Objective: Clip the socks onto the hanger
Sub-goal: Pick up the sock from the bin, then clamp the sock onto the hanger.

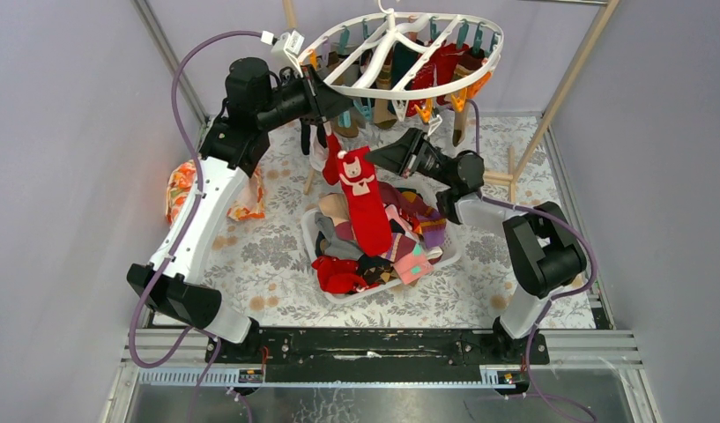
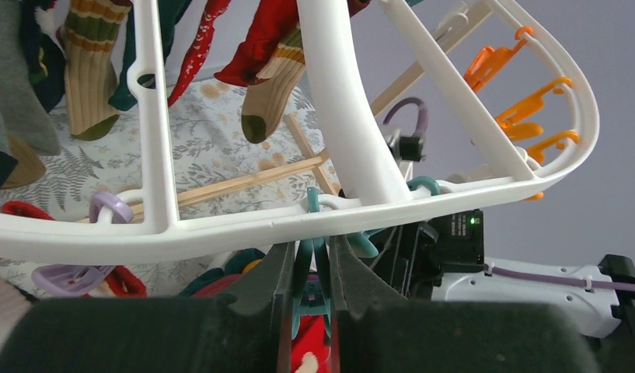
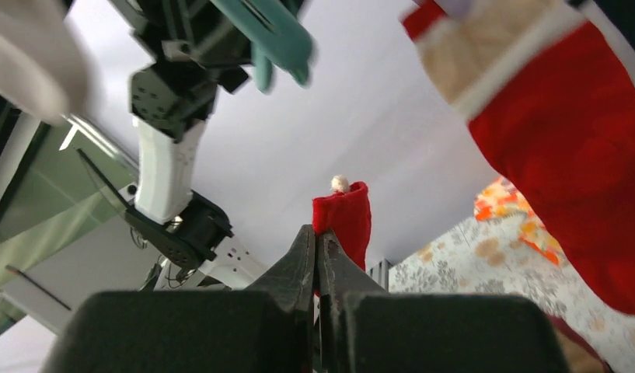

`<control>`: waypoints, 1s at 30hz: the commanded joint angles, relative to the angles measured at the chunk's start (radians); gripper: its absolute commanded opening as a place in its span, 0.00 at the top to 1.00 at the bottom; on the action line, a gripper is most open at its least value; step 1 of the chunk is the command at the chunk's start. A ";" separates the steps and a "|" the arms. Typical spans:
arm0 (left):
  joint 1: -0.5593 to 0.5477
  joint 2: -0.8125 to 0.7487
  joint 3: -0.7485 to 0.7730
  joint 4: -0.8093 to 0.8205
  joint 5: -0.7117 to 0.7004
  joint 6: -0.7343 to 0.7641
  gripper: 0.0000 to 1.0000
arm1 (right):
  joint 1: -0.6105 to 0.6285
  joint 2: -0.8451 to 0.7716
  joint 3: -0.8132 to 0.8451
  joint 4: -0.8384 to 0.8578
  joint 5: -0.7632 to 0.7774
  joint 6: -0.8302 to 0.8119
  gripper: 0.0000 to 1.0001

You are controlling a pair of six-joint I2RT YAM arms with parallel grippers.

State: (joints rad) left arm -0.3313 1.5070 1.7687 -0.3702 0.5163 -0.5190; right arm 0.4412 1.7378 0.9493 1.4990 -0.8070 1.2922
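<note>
We see the left tool [image 2: 312, 252] raised to the near rim of the white hanger [image 2: 221, 229]. It is clenched on a teal clip [image 2: 312, 295] that hangs from that rim. Just below it dangles a red sock with a white figure [image 1: 367, 211], its toe reaching down over the white basket [image 1: 309, 231]. The basket holds a heap of mixed socks [image 1: 400, 251] on the floral surface [image 1: 277, 247].

The right tool [image 3: 318, 237] comes in from the right and meets the upper part of the red sock. Its fingers are pressed together, and the sock's edge appears pinched at the tips. Other socks [image 1: 435, 66] already hang from clips on the far side of the hanger.
</note>
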 commanded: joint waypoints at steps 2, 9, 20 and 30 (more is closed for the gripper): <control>0.016 -0.011 -0.027 0.066 0.126 -0.063 1.00 | -0.004 0.031 0.153 0.221 0.004 0.096 1.00; 0.035 -0.011 -0.059 0.150 0.194 -0.132 1.00 | -0.004 0.108 0.288 0.222 -0.032 0.182 1.00; 0.064 -0.008 -0.113 0.253 0.283 -0.233 1.00 | -0.003 0.135 0.349 0.224 -0.023 0.209 1.00; 0.073 -0.015 -0.124 0.265 0.299 -0.248 1.00 | -0.002 0.162 0.395 0.223 0.001 0.225 1.00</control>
State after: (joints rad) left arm -0.2607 1.5070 1.6566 -0.1493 0.7486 -0.7528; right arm 0.4412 1.9003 1.2980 1.5814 -0.8280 1.5043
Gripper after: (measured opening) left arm 0.188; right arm 0.015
